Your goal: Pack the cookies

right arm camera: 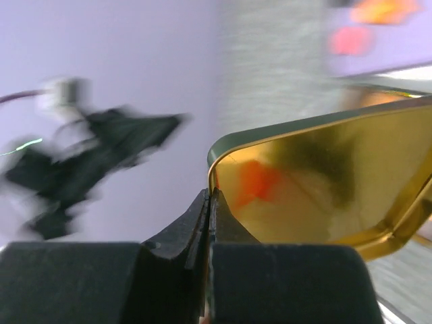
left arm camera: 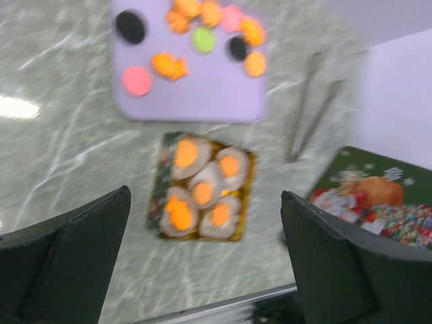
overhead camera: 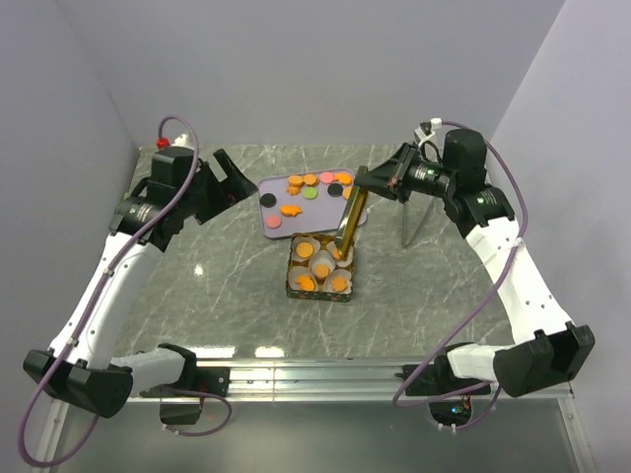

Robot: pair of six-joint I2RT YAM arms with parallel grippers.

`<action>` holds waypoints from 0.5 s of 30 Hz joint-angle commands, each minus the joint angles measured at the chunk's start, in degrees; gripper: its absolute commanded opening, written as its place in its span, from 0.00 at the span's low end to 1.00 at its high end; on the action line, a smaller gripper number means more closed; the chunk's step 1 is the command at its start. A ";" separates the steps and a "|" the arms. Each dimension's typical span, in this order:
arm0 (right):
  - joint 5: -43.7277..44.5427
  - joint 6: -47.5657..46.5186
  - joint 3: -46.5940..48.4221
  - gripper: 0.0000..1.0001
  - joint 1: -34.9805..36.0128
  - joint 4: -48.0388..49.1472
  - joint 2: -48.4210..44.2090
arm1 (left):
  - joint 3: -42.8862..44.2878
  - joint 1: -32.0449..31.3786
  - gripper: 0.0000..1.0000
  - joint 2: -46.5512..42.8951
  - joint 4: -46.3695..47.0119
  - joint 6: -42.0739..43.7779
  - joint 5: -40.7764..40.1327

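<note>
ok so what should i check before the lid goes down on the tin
lid gripped in right end effector: ok, clamped on its rim
tin filled: ok, five paper cups, orange cookies in all
lid level over tin: not ok, steeply tilted
left end effector clear of tin: ok, open, by the tray
tongs clear: ok, lying apart, right of tray
cookies below tin rim: cannot tell

The rim of a tin lid (right arm camera: pixel 337 182), gold inside and green along its edge, is pinched between the closed fingers of the right gripper (right arm camera: pixel 208 202). An orange reflection is seen in the gold. Blurred orange and pink cookies (right arm camera: pixel 351 40) are seen on a lilac tray (right arm camera: pixel 405 52) at top right, and a dark arm (right arm camera: pixel 88 155) is blurred at left
</note>
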 commanded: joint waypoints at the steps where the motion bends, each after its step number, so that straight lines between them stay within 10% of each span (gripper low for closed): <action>1: -14.47 19.26 -2.85 0.00 0.35 29.47 -4.30 | -0.63 4.04 0.99 -4.10 9.89 -2.49 8.96; 8: -17.91 47.12 -2.17 0.00 3.33 69.71 -0.18 | -8.01 13.10 1.00 -7.27 27.34 -8.44 30.39; 15: -17.39 52.69 4.25 0.00 7.64 79.26 5.19 | -18.04 16.72 1.00 -8.24 53.50 -22.17 49.58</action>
